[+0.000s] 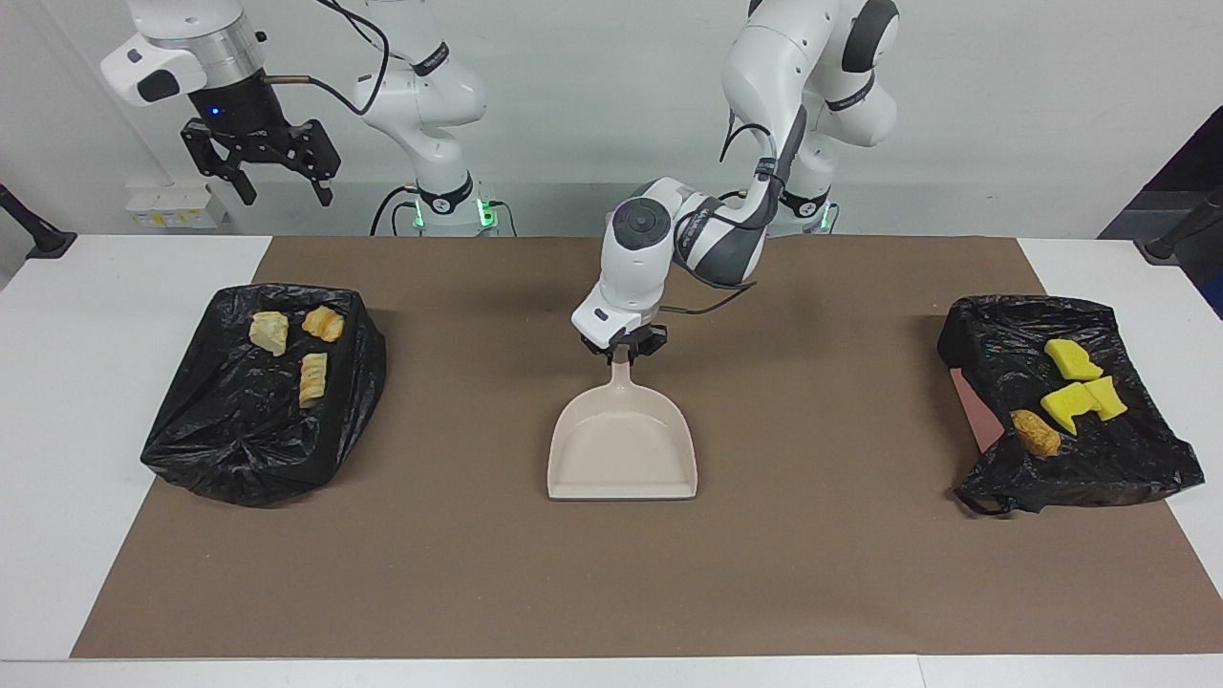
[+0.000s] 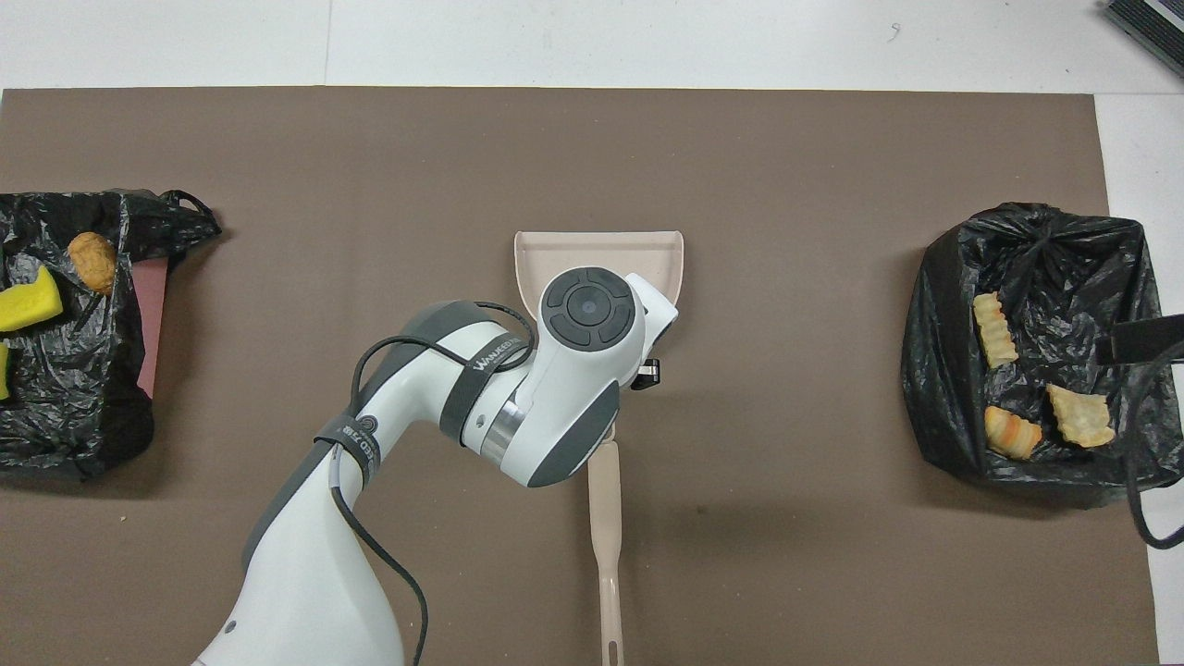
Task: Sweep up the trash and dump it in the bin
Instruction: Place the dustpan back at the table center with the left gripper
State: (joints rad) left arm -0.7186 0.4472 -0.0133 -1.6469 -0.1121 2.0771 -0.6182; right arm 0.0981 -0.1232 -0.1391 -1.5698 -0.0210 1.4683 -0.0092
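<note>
Beige plastic dustpan (image 1: 622, 446) flat on brown mat (image 1: 611, 573), handle between left gripper (image 1: 623, 349) fingers, grip unclear; right gripper (image 1: 260, 162) raised, spread, empty.

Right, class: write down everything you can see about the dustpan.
The dustpan is pale beige, smooth like plastic, with a wide shallow tray, low raised walls, an open edge facing away from the robots, and a short handle. It is empty. It rests on the brown mat mid-table. The left tool is at its handle end. In the overhead view the arm covers most of it.
</note>
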